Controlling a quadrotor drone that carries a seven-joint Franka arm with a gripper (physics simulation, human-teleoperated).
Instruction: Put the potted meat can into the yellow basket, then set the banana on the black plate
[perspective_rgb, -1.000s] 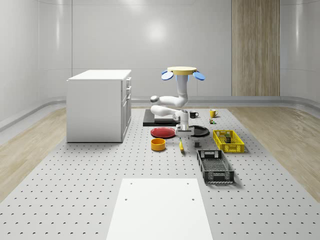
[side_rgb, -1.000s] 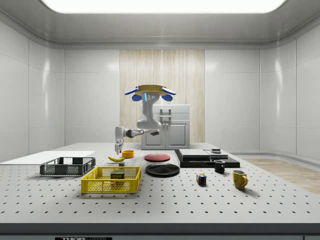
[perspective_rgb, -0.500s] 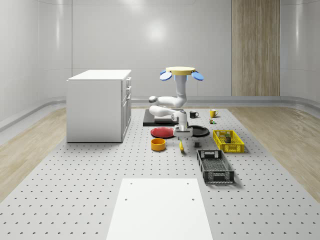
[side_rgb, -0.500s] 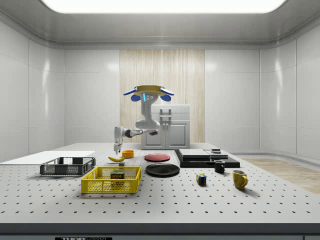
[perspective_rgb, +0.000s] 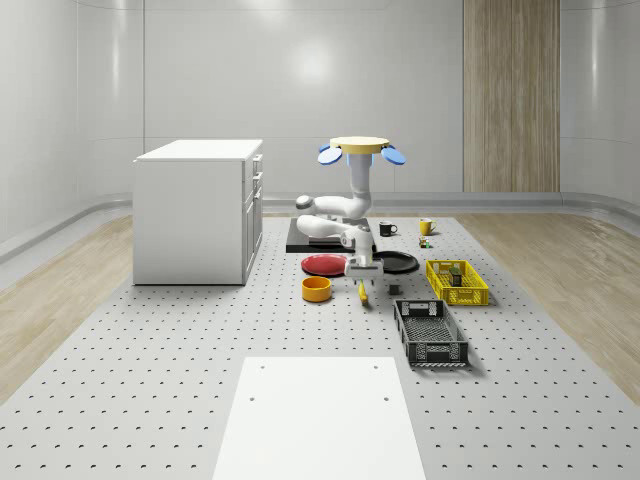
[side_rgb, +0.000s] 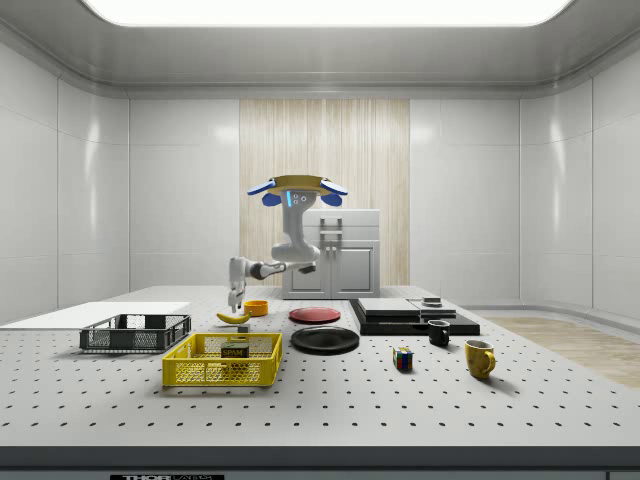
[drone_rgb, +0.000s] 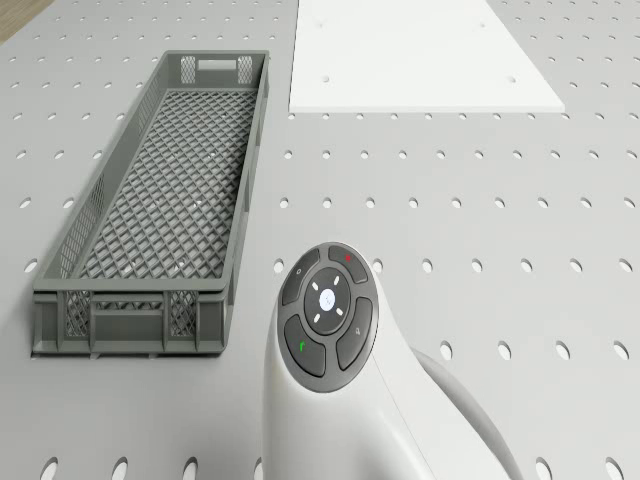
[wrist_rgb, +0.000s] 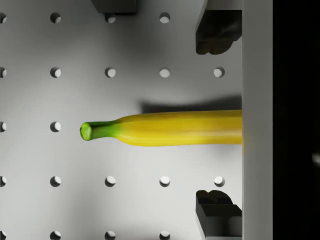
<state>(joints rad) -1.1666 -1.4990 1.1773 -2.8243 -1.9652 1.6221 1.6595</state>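
Banana (wrist_rgb: 165, 129) lies flat on the table (perspective_rgb: 150, 380), left of centre in the wrist view, between the two dark fingertips (wrist_rgb: 217, 30) of the end effector (wrist_rgb: 218, 122), which is spread wide and holds nothing. In the whole-scene view the drone (perspective_rgb: 359, 148) hovers at upper centre above the plates, and the end effector (perspective_rgb: 363, 272) hangs just over the banana (perspective_rgb: 362, 292). The can (side_rgb: 235, 349) already sits in the yellow basket (side_rgb: 222, 360), so picking up the banana looks like the step in hand.

To do it well, the fingers should straddle the fruit's thick middle, not the green stem, and come down until the pads flank its sides before closing. Its far end is hidden by the wrist housing, so the centring is hard to judge.

Compared with a second ago, the drone has drifted slightly toward the frame's left and the end effector has dropped closer to the banana. The black plate (perspective_rgb: 398, 262) waits just beyond.
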